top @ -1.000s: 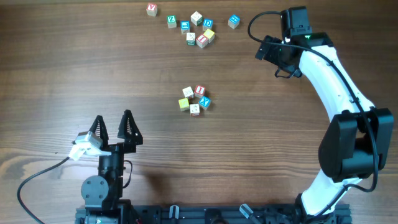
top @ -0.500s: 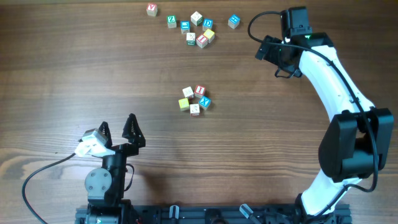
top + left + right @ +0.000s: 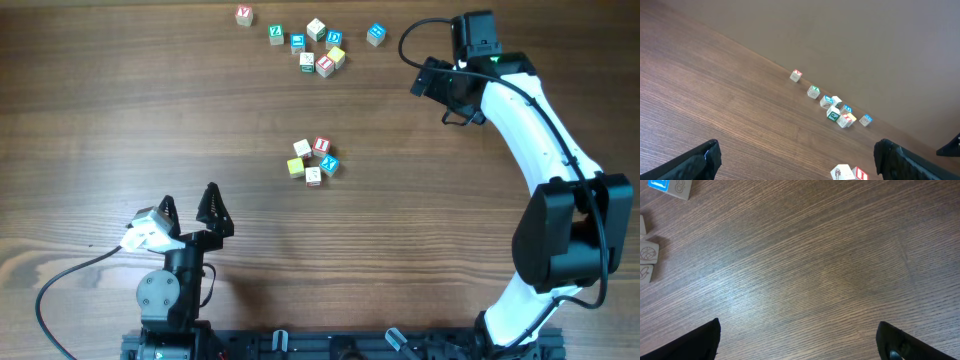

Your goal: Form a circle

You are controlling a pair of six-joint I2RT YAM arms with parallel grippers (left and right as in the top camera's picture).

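Seemingly, the last step is being wrapped up: the circle of five cubes is being shown closed. The left gripper, wide and empty, is being held below-left of the circle, and the right gripper, equally wide, up-right of it. Probably only a retreat is being called for.

My right arm, white shells with black joints, black cable looped at its wrist (tiny green light there), my left arm black with grey and white parts, left claw with pointed black fingers
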